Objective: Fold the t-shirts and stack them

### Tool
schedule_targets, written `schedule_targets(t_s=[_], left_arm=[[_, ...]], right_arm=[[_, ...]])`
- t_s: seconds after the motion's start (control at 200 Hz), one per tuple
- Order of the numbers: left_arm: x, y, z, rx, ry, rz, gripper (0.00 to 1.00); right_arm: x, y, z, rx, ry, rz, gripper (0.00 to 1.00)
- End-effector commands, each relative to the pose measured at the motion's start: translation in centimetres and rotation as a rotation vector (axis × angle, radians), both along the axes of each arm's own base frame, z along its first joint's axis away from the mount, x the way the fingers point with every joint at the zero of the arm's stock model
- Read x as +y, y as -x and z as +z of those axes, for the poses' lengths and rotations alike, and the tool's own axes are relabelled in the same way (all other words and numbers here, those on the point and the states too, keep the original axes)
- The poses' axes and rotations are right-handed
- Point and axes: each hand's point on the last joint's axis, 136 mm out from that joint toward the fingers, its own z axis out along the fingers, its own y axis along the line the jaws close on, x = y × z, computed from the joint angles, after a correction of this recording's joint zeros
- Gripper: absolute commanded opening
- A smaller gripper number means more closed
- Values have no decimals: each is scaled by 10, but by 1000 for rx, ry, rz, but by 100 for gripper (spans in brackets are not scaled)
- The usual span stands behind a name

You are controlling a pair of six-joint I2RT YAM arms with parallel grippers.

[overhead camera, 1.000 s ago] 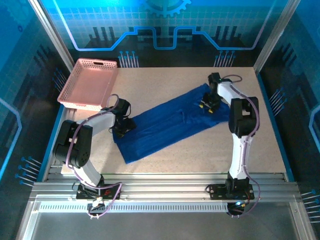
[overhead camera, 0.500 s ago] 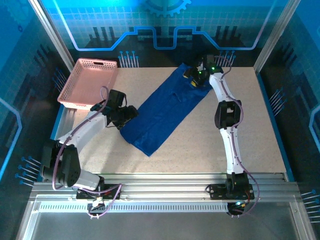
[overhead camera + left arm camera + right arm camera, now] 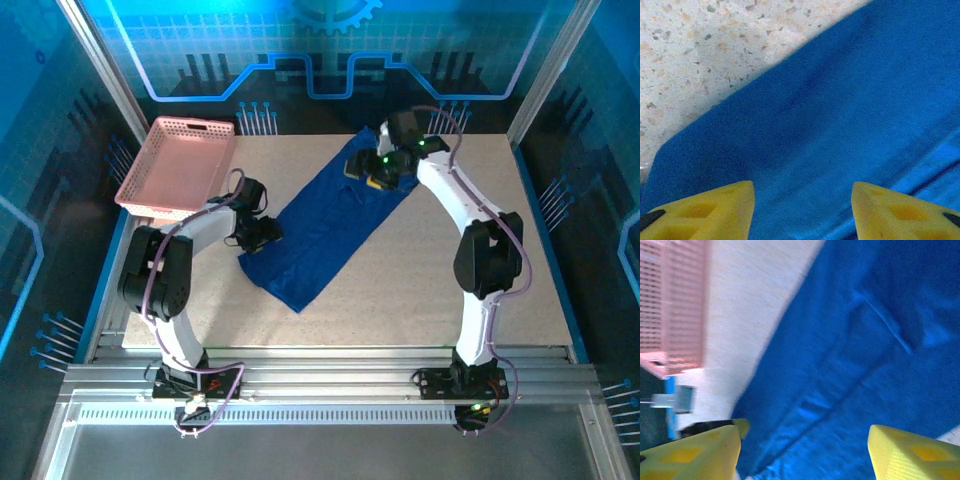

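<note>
Right gripper point(image 3: 805, 455) drawn nearer, left gripper point(image 3: 802, 210) over t-shirt point(image 3: 320, 225), both jaws apart, right wrist catching basket point(image 3: 675, 315).

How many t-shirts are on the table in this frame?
1. The blue t-shirt lies diagonally mid-table, right of the pink basket. A second one beneath it could be hidden.

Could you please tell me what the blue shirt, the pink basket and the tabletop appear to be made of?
The blue t-shirt looks like soft matte cloth: it creases and lies limp. The pink basket seems moulded plastic, given its stiff lattice walls. The table looks like matte speckled composite board; exactly which is unclear.
</note>
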Motion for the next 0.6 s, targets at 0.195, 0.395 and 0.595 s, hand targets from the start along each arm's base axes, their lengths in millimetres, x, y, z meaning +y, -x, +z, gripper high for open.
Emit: schedule_targets(t_s=[0.195, 0.395, 0.595], left_arm=[[-7, 37, -31, 72, 43, -29, 49], [-29, 81, -49, 146, 45, -77, 46], [-70, 118, -51, 203, 85, -103, 46]], right_arm=[[11, 28, -101, 194, 121, -21, 69], [-17, 33, -121, 246, 215, -74, 70], [-59, 29, -110, 233, 253, -140, 71]])
